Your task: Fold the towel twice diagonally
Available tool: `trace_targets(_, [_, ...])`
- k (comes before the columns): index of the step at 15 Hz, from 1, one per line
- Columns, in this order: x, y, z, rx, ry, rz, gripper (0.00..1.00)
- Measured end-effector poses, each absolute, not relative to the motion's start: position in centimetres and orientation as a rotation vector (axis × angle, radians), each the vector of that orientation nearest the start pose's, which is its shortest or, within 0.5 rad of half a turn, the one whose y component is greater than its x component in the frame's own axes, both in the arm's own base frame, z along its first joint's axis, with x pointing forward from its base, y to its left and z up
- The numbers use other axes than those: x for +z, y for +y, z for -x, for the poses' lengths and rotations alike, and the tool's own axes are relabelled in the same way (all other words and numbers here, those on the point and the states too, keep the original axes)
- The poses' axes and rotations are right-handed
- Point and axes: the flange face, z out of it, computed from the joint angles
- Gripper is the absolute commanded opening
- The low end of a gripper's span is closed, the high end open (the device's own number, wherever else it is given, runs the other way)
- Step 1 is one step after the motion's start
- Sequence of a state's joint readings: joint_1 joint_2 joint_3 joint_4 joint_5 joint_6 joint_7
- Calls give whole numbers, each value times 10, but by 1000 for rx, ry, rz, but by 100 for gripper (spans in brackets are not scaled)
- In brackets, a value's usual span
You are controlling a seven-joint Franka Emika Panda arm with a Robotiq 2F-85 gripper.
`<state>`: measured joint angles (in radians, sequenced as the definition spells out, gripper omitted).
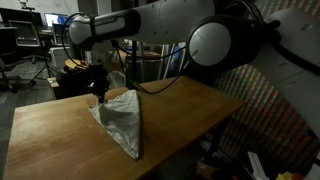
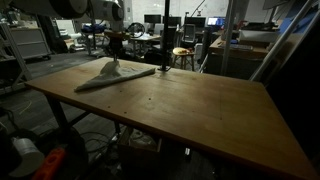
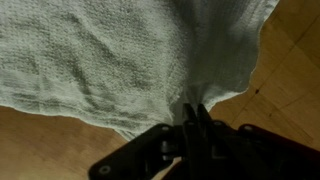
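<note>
In an exterior view, the towel point(image 1: 122, 125) lies on the wooden bench point(image 1: 50, 135), with one corner held up under the arm point(image 1: 150, 25). In an exterior view, the bench looks wide and smooth, in a dim workshop with a stool point(image 2: 181, 57) behind. In the wrist view, the jaws are shut tight on the towel's edge. The thin cloth could slip out, or drag and fold crooked.
</note>
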<state>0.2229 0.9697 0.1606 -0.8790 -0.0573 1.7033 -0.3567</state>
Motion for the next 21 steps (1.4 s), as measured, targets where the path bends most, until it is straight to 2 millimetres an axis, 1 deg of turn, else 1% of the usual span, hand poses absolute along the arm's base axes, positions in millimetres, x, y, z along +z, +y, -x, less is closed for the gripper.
trace_targets(4, [291, 220, -736, 228, -1001, 2881, 3])
trace_targets(7, [284, 211, -737, 245, -983, 2882, 3])
trace_targets(8, [282, 210, -737, 250, -980, 2881, 31])
trace_targets(9, [281, 209, -736, 253, -979, 2881, 32])
trace_targets(13, [279, 209, -736, 259, -978, 2881, 62])
trace_targets(14, [279, 208, -736, 260, -977, 2881, 70])
trace_targets(15, [279, 207, -736, 260, -975, 2881, 77])
trace_targets(18, [280, 202, -738, 257, -964, 2885, 98])
trace_targets(19, [281, 198, -739, 254, -956, 2887, 100])
trace_targets(21, [284, 187, -742, 240, -936, 2895, 100])
